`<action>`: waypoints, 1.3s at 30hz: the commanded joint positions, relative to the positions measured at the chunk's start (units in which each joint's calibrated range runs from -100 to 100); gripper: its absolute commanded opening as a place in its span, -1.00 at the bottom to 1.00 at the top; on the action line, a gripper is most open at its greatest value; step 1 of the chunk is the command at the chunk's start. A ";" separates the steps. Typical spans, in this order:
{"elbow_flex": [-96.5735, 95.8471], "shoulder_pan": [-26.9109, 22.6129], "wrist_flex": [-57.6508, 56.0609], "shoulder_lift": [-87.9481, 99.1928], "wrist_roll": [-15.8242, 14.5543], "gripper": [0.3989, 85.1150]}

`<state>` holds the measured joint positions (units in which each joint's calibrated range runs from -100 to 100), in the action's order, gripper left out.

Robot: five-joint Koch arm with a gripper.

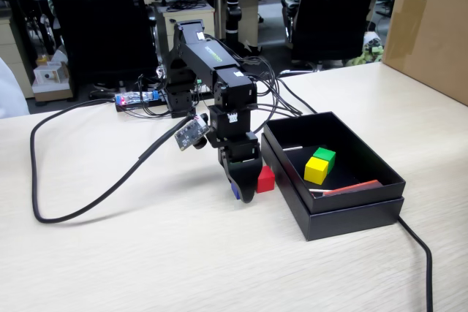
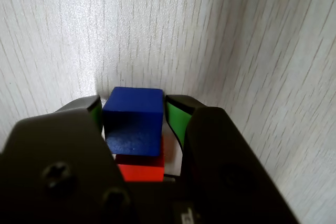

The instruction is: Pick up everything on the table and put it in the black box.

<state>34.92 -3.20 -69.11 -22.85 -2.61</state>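
Observation:
My gripper points down at the table, just left of the black box. In the wrist view the gripper straddles a blue cube that rests on the table. The left green pad touches the cube, while the right pad is angled away with a slim gap, so the gripper is open. A red cube lies right behind the blue one. In the fixed view only a sliver of the blue cube shows at the fingertips, with the red cube against the box wall. A yellow cube and a green cube lie inside the box.
A thick black cable loops across the left of the table, and another cable runs off the box's near right corner. A brown cardboard box stands at the back right. A thin red strip lies in the black box.

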 commanded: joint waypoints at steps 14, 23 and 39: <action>5.43 0.68 0.03 22.33 2.74 -0.67; 14.77 -8.40 0.03 24.63 2.74 -0.78; 16.40 -14.65 -0.05 8.56 1.17 -0.77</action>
<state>47.88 -17.56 -69.18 -14.69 -1.49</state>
